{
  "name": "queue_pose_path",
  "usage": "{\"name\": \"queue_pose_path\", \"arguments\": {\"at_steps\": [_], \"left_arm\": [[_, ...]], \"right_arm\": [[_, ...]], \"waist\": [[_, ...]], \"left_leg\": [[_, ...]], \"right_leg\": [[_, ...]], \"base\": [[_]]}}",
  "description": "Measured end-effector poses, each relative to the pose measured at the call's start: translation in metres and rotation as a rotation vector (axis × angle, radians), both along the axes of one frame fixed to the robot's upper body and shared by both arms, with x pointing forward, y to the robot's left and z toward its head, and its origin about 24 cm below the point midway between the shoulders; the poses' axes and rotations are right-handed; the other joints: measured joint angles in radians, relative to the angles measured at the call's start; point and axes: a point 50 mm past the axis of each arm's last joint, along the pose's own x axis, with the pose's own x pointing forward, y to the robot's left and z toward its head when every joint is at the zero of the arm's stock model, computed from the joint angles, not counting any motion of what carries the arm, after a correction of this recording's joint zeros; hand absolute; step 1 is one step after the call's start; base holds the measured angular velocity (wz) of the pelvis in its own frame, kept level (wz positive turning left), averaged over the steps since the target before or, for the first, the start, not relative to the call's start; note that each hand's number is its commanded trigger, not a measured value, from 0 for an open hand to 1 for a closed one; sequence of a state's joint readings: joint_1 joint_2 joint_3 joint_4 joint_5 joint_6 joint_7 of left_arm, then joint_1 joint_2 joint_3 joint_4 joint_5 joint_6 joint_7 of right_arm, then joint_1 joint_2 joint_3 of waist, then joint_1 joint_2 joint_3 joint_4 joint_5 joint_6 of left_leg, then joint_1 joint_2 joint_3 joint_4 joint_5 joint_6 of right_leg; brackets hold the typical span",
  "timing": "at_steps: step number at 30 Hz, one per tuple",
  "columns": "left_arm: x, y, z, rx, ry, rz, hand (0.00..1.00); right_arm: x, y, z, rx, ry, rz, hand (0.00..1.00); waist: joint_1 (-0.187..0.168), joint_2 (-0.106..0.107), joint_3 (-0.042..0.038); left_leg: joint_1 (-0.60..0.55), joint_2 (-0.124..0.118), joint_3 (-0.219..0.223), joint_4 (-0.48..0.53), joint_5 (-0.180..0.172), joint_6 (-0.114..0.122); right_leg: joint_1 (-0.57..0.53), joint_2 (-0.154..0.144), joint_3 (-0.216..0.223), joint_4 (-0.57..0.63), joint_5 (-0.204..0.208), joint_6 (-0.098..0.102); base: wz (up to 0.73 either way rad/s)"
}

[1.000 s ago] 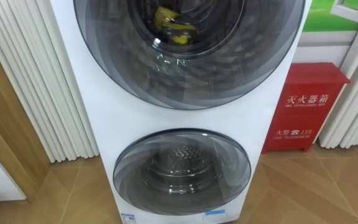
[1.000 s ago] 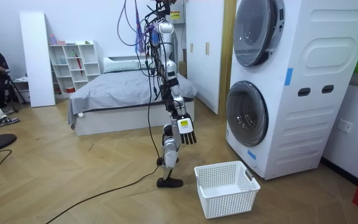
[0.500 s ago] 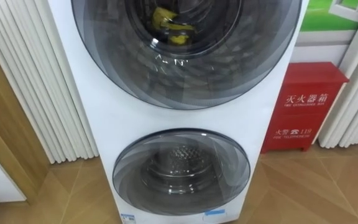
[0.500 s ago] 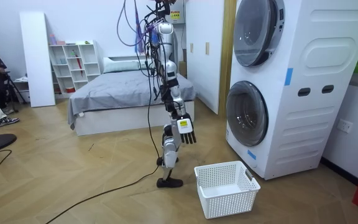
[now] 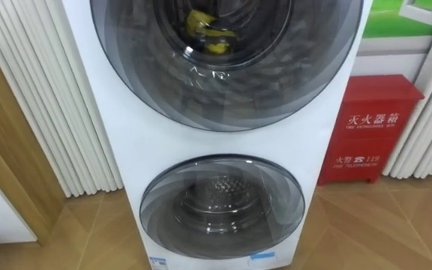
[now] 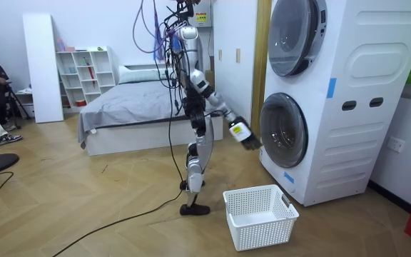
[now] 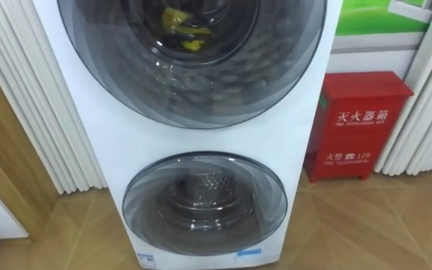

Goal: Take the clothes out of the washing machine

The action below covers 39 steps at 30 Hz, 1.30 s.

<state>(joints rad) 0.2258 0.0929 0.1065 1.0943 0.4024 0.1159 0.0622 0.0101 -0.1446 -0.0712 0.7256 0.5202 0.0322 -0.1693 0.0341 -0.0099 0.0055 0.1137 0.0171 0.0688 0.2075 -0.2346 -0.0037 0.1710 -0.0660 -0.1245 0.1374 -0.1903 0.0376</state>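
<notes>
A: So, item one?

B: Stacked washing machine [image 5: 118,150], white, centre of the eye views. Upper door [image 5: 227,90], round, tinted glass, shut. Lower door [image 5: 222,206], same type, shut, bare metal drum behind it.

A: Clothes?

B: Yellow garment [image 5: 205,34], crumpled, inside the upper drum, seen through the glass at the top centre of the frame.

A: Hands?

B: Right hand [image 6: 242,133], centre of the room view, held out on a raised arm just in front of the lower door. Too small there to tell whether it is spread or closed, or whether it touches the glass.

A: Robot's position?

B: Standing on the wood floor, facing the machine, with the bed [image 6: 130,107] behind it.

A: Other entries?

B: White laundry basket [image 6: 259,214], on the floor at lower centre, between robot and machine. Red fire-extinguisher cabinet [image 5: 370,127], right of the machine.
</notes>
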Motion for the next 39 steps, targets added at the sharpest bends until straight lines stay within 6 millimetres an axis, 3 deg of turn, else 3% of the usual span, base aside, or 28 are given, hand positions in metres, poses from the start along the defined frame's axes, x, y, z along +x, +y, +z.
{"name": "queue_pose_path", "arguments": {"at_steps": [5,7,9,16,24,31,39], "left_arm": [[0.002,0.004,0.002,0.012,-0.014,-0.002,0.00],[0.000,0.010,0.003,0.026,-0.015,-0.001,0.00],[-0.002,0.011,0.004,0.031,-0.014,-0.002,0.00],[0.000,0.019,0.007,0.057,-0.014,-0.004,0.00],[0.001,0.024,0.009,0.065,-0.005,-0.019,0.00],[0.004,0.029,0.011,0.059,-0.009,-0.050,0.00],[0.000,0.033,0.012,0.065,0.010,-0.051,0.00]], "right_arm": [[0.045,0.001,0.047,-0.049,-0.229,0.019,0.00],[0.061,-0.001,0.067,-0.083,-0.304,0.017,0.00],[0.072,-0.003,0.080,-0.107,-0.361,0.015,0.00],[0.107,-0.005,0.124,-0.142,-0.514,0.008,0.00],[0.126,-0.016,0.159,-0.207,-0.605,0.006,0.00],[0.146,-0.021,0.198,-0.260,-0.710,0.009,0.00],[0.149,-0.022,0.207,-0.252,-0.733,-0.007,0.00]], "waist": [[-0.002,-0.002,-0.0001],[0.001,-0.016,-0.0012],[0.001,-0.022,0.0018],[0.007,-0.032,0.0005],[0.054,-0.041,-0.0079],[0.062,-0.052,-0.0068],[0.069,-0.072,-0.0027]], "left_leg": [[-0.014,-0.001,-0.005,-0.001,0.001,0.001],[-0.012,-0.001,-0.007,-0.001,0.001,0.001],[-0.005,-0.001,-0.007,-0.004,0.001,0.001],[-0.014,0.000,-0.007,0.000,0.001,0.001],[-0.015,0.000,-0.017,0.000,0.001,0.001],[-0.016,0.000,-0.029,-0.001,0.001,0.001],[-0.021,-0.002,-0.046,-0.003,0.002,0.001]], "right_leg": [[-0.013,-0.002,-0.009,0.015,0.000,0.001],[-0.013,-0.002,-0.012,0.015,0.000,0.001],[-0.010,-0.001,-0.013,0.015,0.000,0.001],[-0.016,-0.001,-0.015,0.016,0.000,0.001],[-0.016,0.000,-0.019,0.015,0.000,0.001],[-0.012,0.000,-0.033,0.015,0.000,0.001],[-0.008,0.000,-0.056,0.015,0.000,0.001]], "base": [[0.05],[0.03],[0.00],[0.00],[0.02],[0.04],[0.06]]}}
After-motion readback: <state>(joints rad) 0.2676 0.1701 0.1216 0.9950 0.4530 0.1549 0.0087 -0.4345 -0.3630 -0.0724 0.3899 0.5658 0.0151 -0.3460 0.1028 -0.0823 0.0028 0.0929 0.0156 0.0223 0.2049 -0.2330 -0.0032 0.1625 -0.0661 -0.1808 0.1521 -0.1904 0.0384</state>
